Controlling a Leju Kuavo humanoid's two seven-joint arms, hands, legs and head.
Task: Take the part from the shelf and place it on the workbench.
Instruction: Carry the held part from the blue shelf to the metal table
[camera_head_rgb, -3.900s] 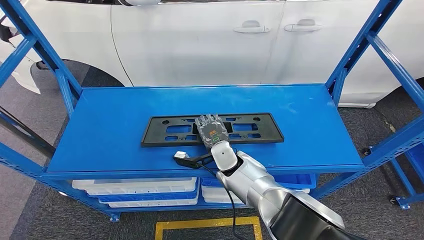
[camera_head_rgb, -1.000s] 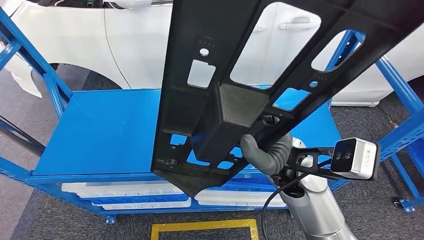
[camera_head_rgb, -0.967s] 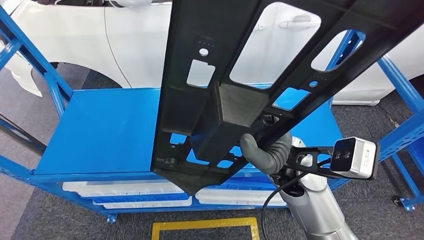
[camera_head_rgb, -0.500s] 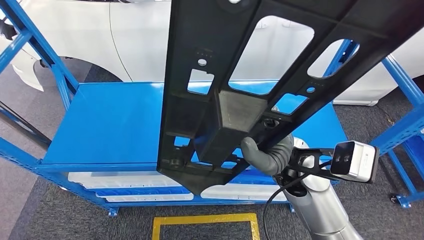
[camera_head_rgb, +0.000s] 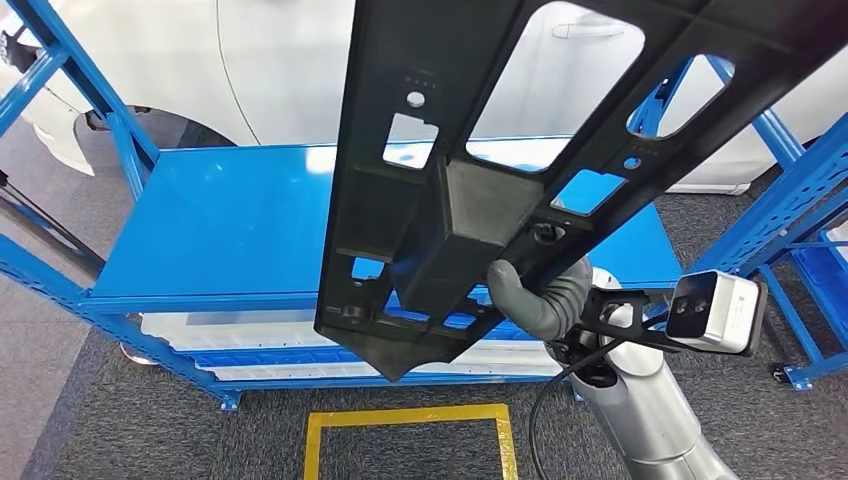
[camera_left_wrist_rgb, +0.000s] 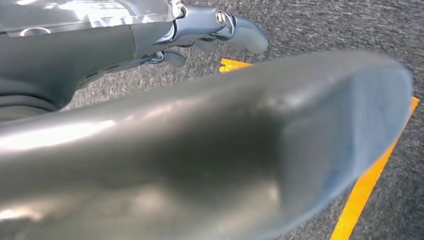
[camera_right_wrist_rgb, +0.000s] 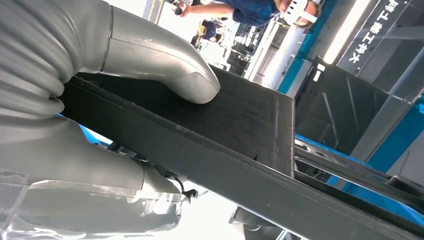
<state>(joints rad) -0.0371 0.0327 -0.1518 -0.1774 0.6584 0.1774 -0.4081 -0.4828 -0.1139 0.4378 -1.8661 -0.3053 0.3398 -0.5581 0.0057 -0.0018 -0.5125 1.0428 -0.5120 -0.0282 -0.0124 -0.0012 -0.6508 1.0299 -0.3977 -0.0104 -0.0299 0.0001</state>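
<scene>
The right robot hand (camera_head_rgb: 535, 300) clamps the long black perforated plastic part (camera_head_rgb: 470, 170), raised at frame centre above the blue metal shelf (camera_head_rgb: 220, 230).

The left robot hand (camera_left_wrist_rgb: 210, 150) blurs; its state is unclear.

Matt black plastic on the part (camera_head_rgb: 480, 150), a moulded panel with a faintly grainy face and a dull sheen along its ribs. The right hand (camera_head_rgb: 540, 298) gripping it looks like smooth grey rubbery plastic, satin rather than shiny, with a ribbed cover (camera_right_wrist_rgb: 30, 65) at the wrist; the forearm (camera_head_rgb: 650, 420) below is brushed silver metal. The shelf (camera_head_rgb: 230, 220) is blue painted metal, its deck glossy enough to catch pale reflections. White plastic bins (camera_head_rgb: 250, 335) sit underneath, smooth. The car (camera_head_rgb: 290, 60) behind shines, glossy white paint. The floor (camera_head_rgb: 150, 430) is rough dark grey carpet with yellow tape (camera_head_rgb: 410, 416), and the left hand (camera_left_wrist_rgb: 220, 25) shows glossy grey metal finger parts.
</scene>
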